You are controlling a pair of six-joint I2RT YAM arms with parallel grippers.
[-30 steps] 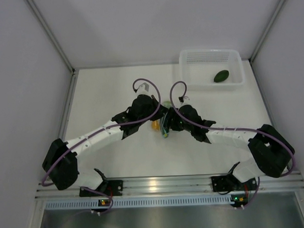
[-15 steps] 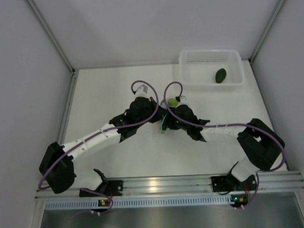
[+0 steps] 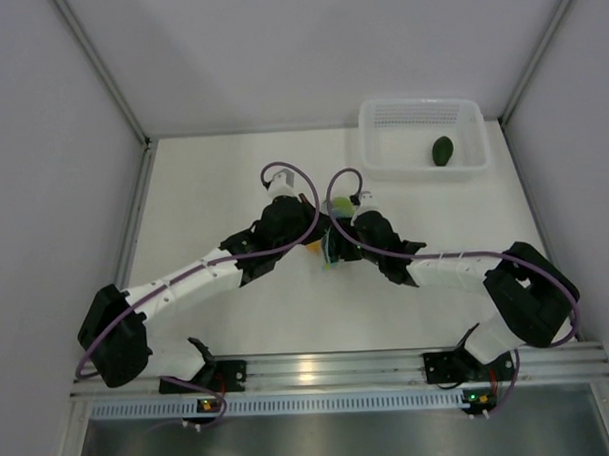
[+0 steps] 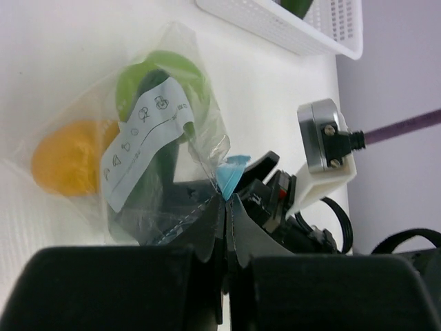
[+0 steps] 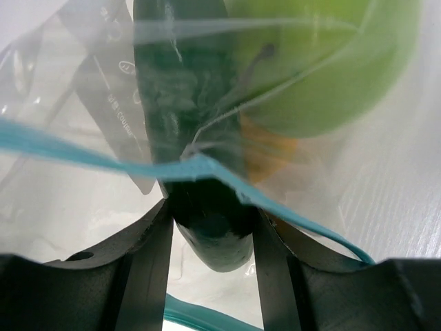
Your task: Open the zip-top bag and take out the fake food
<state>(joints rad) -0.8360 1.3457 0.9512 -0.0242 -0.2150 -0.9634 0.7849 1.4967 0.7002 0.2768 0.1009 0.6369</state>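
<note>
The zip-top bag (image 4: 148,138) lies on the table between both grippers; in the top view the bag (image 3: 330,253) is mostly hidden by them. It holds the orange fruit (image 4: 65,165), the lime-green ball (image 4: 165,76) and the long dark cucumber (image 5: 186,103). My left gripper (image 4: 226,207) is shut on the bag's edge beside the light blue zip strip (image 4: 231,176). My right gripper (image 5: 211,210) reaches through the open mouth, its fingers pressed on both sides of the cucumber's end. The dark green oval (image 3: 442,150) lies in the white basket.
The white mesh basket (image 3: 420,106) stands at the back right, its rim (image 4: 275,27) also in the left wrist view. Grey walls close in the table on the left, back and right. The right wrist camera housing (image 4: 324,148) sits close to the left fingers.
The right gripper has barely moved at the bag's mouth. The left gripper shifted slightly with the bag. The dark green oval rolled a little and settled in the basket.
</note>
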